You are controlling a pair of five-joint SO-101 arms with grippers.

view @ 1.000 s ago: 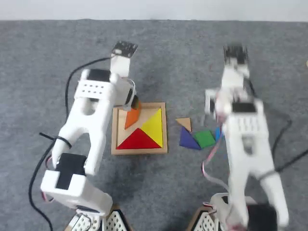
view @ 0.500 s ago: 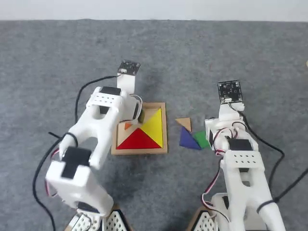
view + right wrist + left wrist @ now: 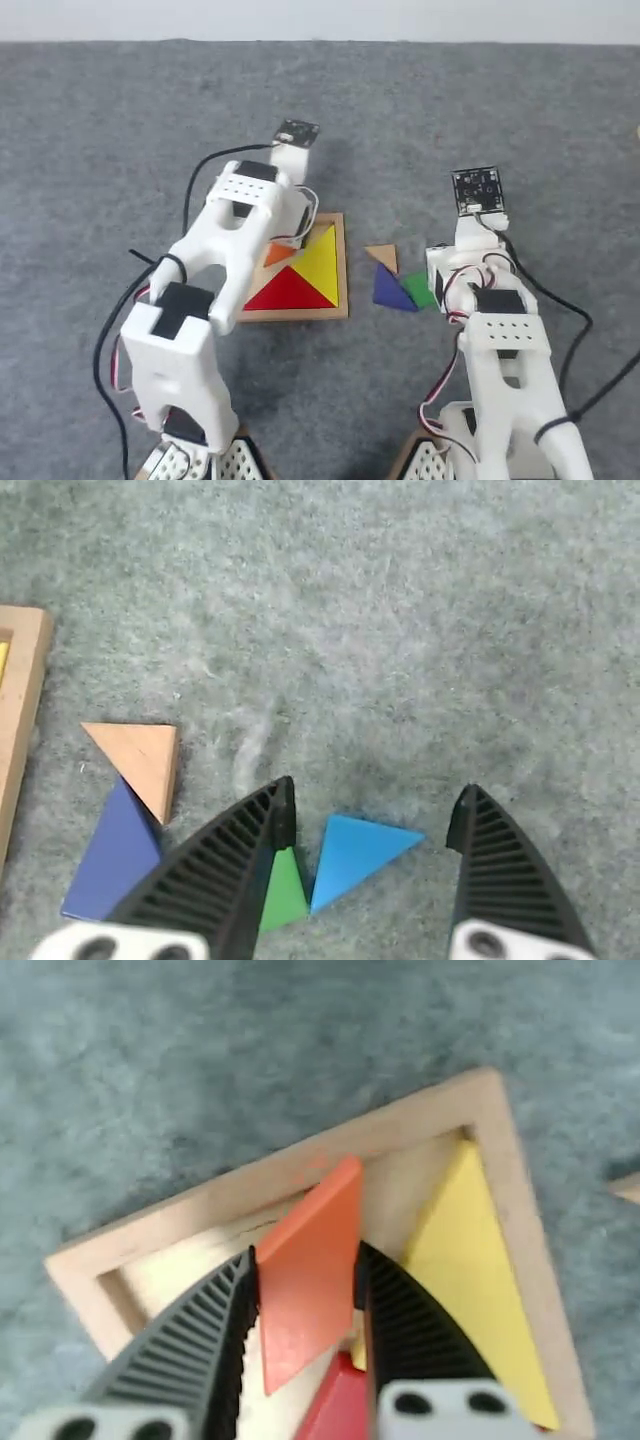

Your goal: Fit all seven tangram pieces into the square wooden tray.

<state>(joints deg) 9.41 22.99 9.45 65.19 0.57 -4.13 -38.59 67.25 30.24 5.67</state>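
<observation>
The left gripper (image 3: 303, 1253), clamped on the orange wooden parallelogram (image 3: 305, 1310), holds it above the square wooden tray (image 3: 250, 1185), at its bare ten-o'clock corner.

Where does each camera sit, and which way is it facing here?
High view: fixed above the table, looking down on the left arm, the right arm, the wooden tray and the tan triangle.
Left wrist view: on the left arm's wrist, looking down past the left pincer, shut on the orange piece, into the tray.
Right wrist view: on the right arm's wrist, looking down past the open right pincer at the light blue triangle.
Shared: the high and right wrist views both show the tan triangle and tray rim.
</observation>
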